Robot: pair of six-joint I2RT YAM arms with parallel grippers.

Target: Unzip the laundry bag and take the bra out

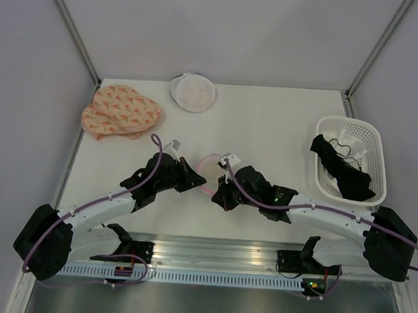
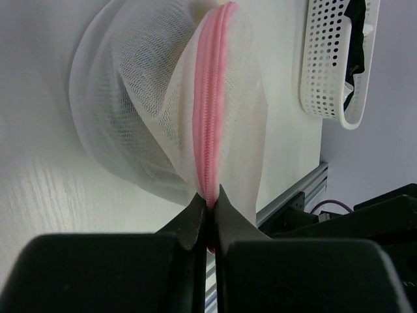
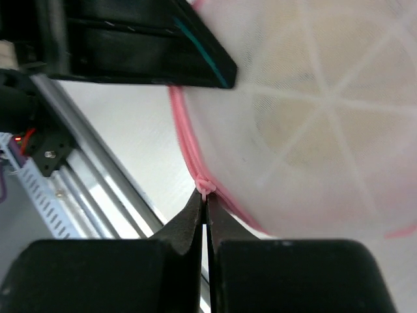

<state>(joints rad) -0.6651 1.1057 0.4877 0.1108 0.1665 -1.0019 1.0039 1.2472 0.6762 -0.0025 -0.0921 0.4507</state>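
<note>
The laundry bag (image 1: 209,169), round white mesh with a pink zipper, lies at the table's middle between both grippers. In the left wrist view the bag (image 2: 130,98) stands bunched up, and my left gripper (image 2: 210,203) is shut on its pink zipper band (image 2: 212,98). In the right wrist view my right gripper (image 3: 206,197) is shut on the small pink zipper pull (image 3: 204,186) at the bag's (image 3: 313,117) rim. The bra is hidden; only a faint beige tint shows through the mesh. From above, the left gripper (image 1: 198,179) and right gripper (image 1: 221,193) meet at the bag's near edge.
A white basket (image 1: 324,124) holding black garments stands at the right. A second round white mesh bag (image 1: 192,92) lies at the back. A peach patterned padded garment (image 1: 119,112) lies at the back left. A metal rail (image 1: 210,252) runs along the near edge.
</note>
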